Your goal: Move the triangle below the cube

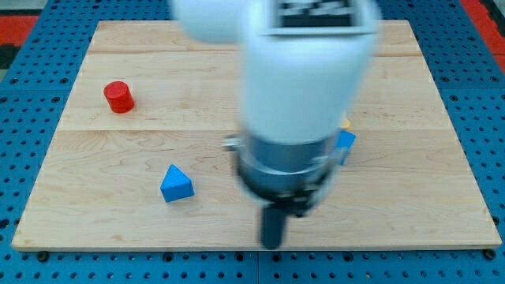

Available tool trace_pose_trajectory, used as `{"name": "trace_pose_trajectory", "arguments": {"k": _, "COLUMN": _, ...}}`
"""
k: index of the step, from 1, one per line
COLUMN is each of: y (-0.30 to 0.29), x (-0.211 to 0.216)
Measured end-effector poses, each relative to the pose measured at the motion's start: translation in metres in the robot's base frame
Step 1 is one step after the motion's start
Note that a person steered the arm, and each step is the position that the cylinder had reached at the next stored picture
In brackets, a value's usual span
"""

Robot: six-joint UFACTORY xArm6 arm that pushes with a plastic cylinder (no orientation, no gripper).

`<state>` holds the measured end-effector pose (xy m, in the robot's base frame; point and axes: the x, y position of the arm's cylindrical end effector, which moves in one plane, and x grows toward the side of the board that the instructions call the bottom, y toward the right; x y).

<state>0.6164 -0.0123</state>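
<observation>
Blue pegboard frames the wooden surface (442, 95), where your gripperless tool, a plain rod, has my tip (272, 244) well right of the blue triangle (176, 184), while the arm hides most of the blue cube (346, 143), so you risk misjudging the push.

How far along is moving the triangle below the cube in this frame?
Done: nothing visibly. The blue triangle sits well to the view's left of the blue cube, which is mostly hidden behind the arm. In hand: my tip is near the board's bottom edge, right of the triangle and apart from it. Left: pushing the triangle rightward to a spot under the cube. The red cylinder is uninvolved.
</observation>
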Motion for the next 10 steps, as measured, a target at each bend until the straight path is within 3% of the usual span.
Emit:
{"name": "trace_pose_trajectory", "arguments": {"k": 3, "y": -0.138, "x": -0.044}}
{"name": "trace_pose_trajectory", "arguments": {"k": 4, "y": -0.135, "x": -0.066}}
{"name": "trace_pose_trajectory", "arguments": {"k": 8, "y": -0.005, "x": -0.08}}
{"name": "trace_pose_trajectory", "arguments": {"k": 10, "y": 0.036, "x": -0.063}}
